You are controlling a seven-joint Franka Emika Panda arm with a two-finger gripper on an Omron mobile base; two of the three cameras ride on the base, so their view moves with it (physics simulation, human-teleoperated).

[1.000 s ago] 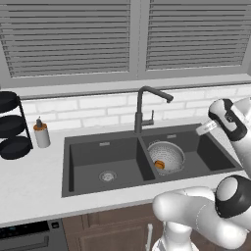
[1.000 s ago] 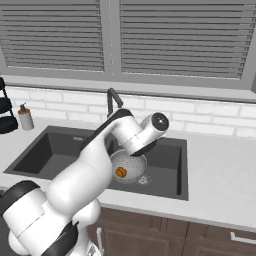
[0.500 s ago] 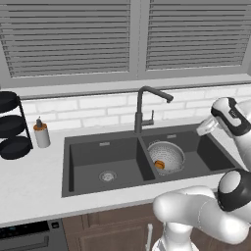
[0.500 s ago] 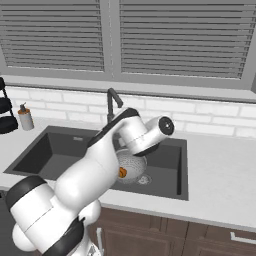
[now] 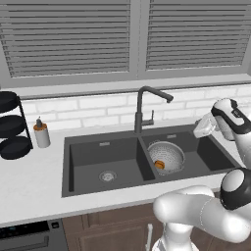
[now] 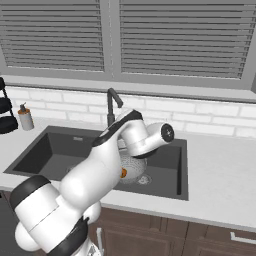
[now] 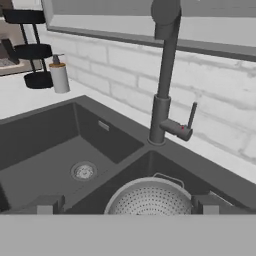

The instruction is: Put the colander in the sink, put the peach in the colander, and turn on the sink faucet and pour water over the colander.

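Kitchen counter [image 5: 29, 171] under shuttered windows, white brick backsplash behind a dark double sink [image 5: 105, 162]. The gripper [image 5: 203, 128] is seen with fingers spread wide, nothing held and nothing touched — hung above the right basin, level with the tap. In the hand view the two fingertips [image 7: 47, 204] are set apart at the bottom edge, with the faucet [image 7: 162, 95] straight ahead and its small side lever [image 7: 191, 116] in sight. The colander [image 5: 166, 157] is seated in the right basin, the peach [image 5: 159, 164] inside it — two steps judged done. No water stream is seen, so the faucet step is judged in hand. Next, the lever would need to be reached and pushed, and the spout [image 5: 159, 93] checked over the colander. Soap bottle [image 5: 41, 135] and black racks [image 5: 12, 125] sit side by side on the left.
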